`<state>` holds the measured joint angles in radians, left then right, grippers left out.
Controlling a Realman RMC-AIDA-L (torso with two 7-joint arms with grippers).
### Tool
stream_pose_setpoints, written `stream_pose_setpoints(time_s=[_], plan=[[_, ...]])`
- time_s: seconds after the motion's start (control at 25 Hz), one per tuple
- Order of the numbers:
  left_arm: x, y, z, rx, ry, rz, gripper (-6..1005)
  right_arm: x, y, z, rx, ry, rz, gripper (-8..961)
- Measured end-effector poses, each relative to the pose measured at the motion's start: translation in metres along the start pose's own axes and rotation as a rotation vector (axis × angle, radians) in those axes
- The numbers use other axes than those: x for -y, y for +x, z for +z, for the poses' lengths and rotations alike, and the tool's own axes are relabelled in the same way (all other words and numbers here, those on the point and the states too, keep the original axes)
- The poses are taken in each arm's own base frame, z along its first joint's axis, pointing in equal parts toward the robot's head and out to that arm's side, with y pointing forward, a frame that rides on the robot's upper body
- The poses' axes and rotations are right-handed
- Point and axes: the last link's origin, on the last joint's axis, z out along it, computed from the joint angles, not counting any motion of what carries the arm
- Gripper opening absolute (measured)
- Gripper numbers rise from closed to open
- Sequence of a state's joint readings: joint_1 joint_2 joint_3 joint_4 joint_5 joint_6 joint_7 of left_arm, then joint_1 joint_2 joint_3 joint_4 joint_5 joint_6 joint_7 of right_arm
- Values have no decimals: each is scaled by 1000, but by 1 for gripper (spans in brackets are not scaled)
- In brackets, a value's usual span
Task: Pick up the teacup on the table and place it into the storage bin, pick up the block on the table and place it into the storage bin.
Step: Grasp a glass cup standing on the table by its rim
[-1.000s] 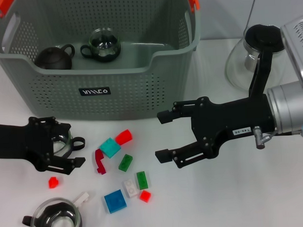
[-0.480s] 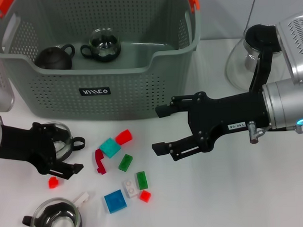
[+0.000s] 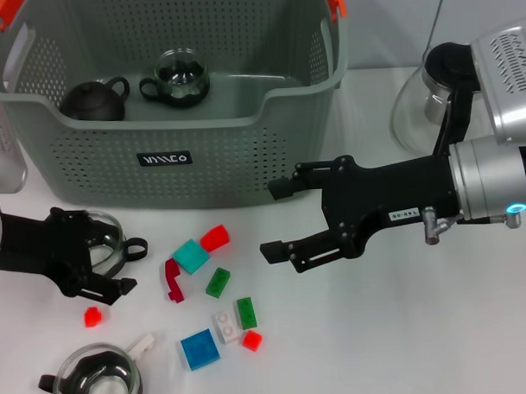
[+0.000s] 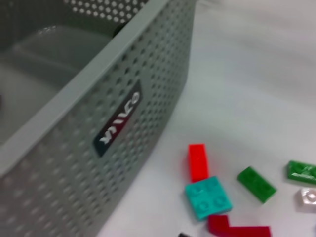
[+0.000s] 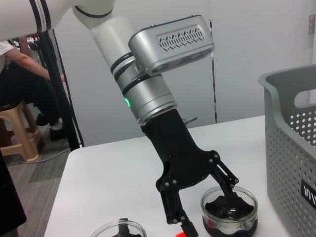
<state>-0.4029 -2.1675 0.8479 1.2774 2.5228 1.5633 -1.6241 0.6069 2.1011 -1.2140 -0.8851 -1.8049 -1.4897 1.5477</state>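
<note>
Left gripper (image 3: 99, 259) straddles your clear glass teacup (image 3: 109, 239) near the desk's left edge, fingers spread, not clamped | right gripper (image 3: 281, 220) open, empty, hovering beside the loose blocks.

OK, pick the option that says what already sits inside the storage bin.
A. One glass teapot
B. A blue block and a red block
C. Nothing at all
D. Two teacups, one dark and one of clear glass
D: the head view shows a dark teacup and a clear glass teacup resting on the floor of the storage bin, while the blocks, such as the blue block, lie on the table in front of it.
</note>
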Motion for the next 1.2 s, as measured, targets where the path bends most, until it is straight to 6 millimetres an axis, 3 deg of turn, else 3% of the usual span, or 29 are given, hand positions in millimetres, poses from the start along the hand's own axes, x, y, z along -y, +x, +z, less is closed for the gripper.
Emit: stream_pose_setpoints(time_s=[1.0,1.2], plan=[[8,-3,21,152,13,-60,912,3,1,4,-2,5,-8,919],[9,1,25,191,8,-60,720,4,0,4,1,4,-12,920]])
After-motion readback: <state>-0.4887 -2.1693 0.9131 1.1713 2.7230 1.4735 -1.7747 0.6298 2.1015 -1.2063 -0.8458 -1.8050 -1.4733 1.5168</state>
